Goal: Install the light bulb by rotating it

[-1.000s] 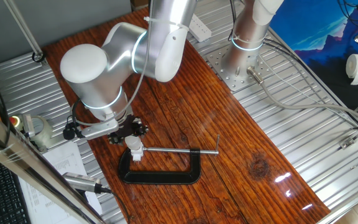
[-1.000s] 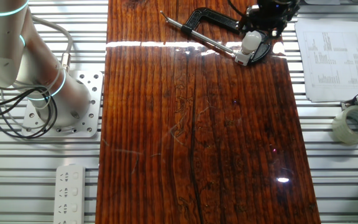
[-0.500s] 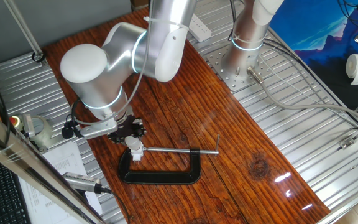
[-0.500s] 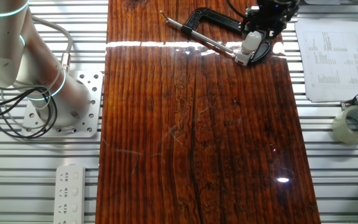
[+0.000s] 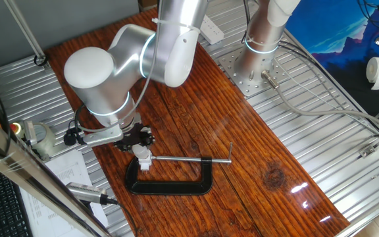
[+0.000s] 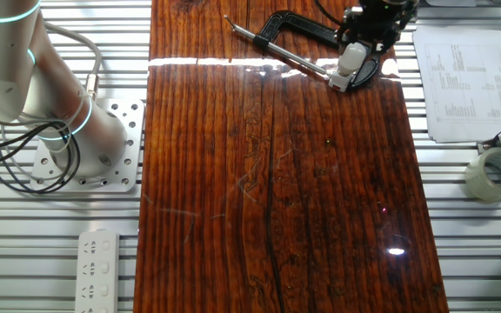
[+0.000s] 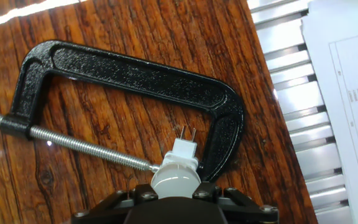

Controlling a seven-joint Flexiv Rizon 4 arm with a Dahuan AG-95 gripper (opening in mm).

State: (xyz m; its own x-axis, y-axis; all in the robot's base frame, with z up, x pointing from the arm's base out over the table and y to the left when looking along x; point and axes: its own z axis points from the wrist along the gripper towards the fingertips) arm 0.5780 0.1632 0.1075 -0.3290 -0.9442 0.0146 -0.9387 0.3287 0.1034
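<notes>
We see the clamp closing in the bulb: its black frame curves round the far side and the right, and its screw runs in from the left to touch the socket. Our gripper sits directly over the bulb. Beyond the clamp the bench lies open. Off the board's edge, papers and a tape roll lie on the metal slats.

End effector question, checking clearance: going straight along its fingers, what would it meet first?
The light bulb, right under the end effector atop the white socket block in the black C-clamp; contact unclear.
</notes>
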